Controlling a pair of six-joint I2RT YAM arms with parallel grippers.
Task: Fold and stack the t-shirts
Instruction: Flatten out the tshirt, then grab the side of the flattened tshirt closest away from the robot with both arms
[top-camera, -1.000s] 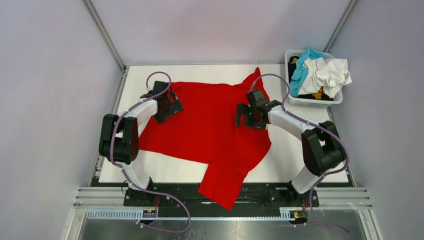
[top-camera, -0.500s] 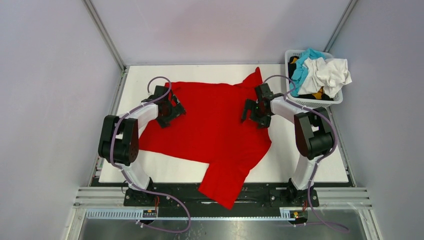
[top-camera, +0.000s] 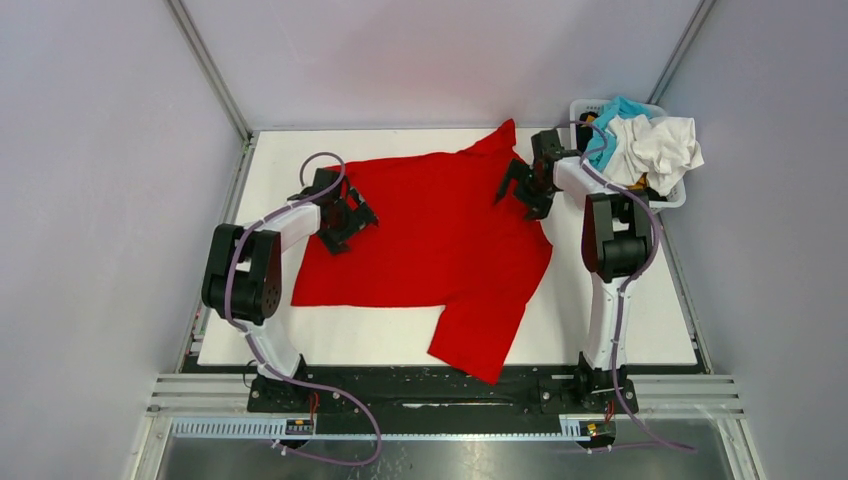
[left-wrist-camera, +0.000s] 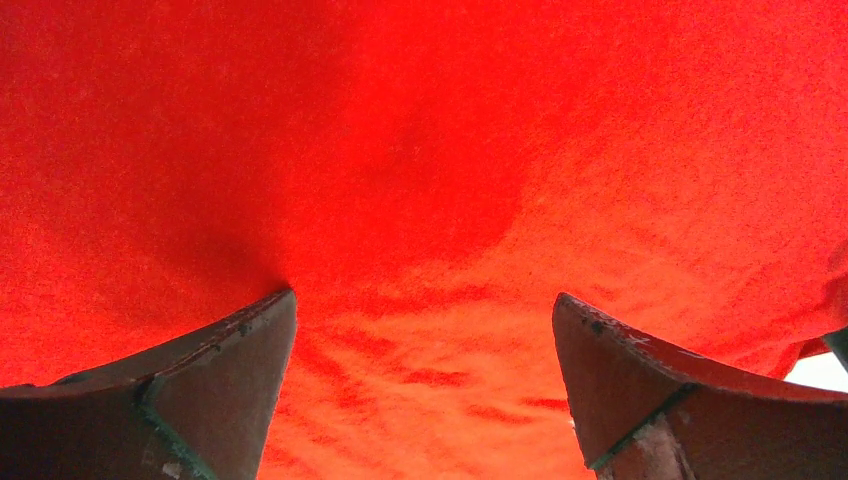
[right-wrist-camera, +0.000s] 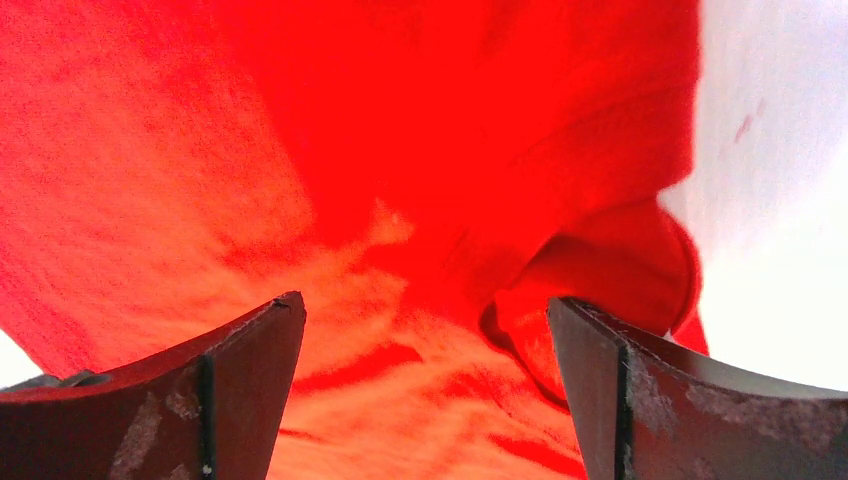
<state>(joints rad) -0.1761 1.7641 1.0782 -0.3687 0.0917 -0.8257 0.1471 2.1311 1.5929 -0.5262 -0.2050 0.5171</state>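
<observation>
- A red t-shirt (top-camera: 430, 235) lies spread across the middle of a white table (top-camera: 620, 335). 1 sleeve points to the far edge, and another part hangs over the near edge.
- The left gripper (top-camera: 347, 216) sits over the shirt's left side, jaws spread wide with nothing between them. Its wrist view shows only red cloth beneath the 2 fingertips (left-wrist-camera: 250, 340), and whether they touch it is hard to tell.
- The right gripper (top-camera: 520, 190) sits over the shirt's far right part, jaws also spread wide and holding nothing. Its wrist view shows a bunched fold of red cloth between the fingers.
- A white lattice basket (top-camera: 672, 197) stands at the far right corner, partly behind the right arm.
- In it lie a crumpled white t-shirt (top-camera: 655, 145) and a teal-blue t-shirt (top-camera: 610, 120) — their shapes are lost in the heap.
</observation>
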